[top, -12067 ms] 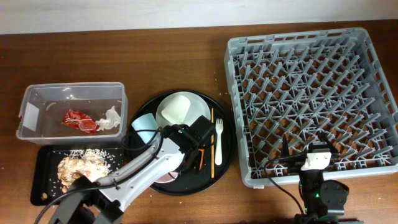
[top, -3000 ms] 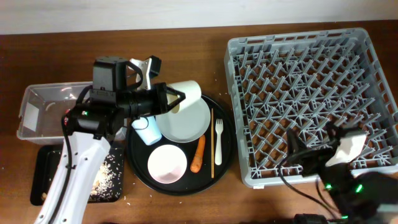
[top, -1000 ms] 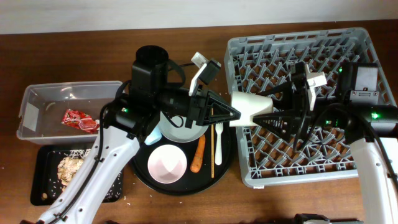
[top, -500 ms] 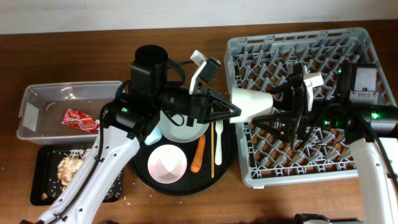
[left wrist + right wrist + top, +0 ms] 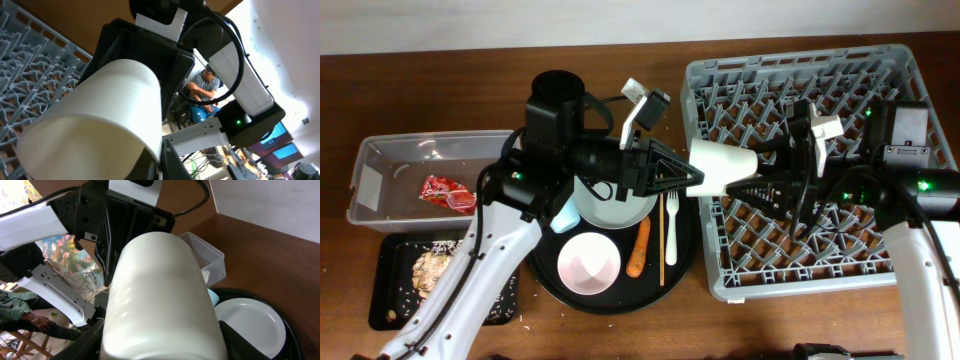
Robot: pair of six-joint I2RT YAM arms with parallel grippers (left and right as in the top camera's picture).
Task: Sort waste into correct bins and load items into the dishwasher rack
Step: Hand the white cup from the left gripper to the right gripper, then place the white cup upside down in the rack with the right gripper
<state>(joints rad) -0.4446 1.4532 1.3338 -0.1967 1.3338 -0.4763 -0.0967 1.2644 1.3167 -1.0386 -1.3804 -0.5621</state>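
The white cup (image 5: 720, 168) hangs sideways in the air over the left edge of the dishwasher rack (image 5: 840, 70). The left gripper (image 5: 698, 180) pinches its rim tight. The right gripper (image 5: 752, 172) has its fingers either side of the cup's base, though I can't tell whether they press on it.

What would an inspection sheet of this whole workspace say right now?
Surface: brown wooden table.
Job's things: white cup between both grippers, over left edge of rack; plate, bowl, blue cup, fork, chopsticks, carrot on round black tray; red wrapper in clear tub; food scraps in black rectangular tray.
Clutter: few crumbs.
Grippers: left gripper shut on the cup's rim; right gripper straddles the cup, grip unclear.
Cables: black cables loop on both arms.
Surroundings: pale wall; seated person behind.
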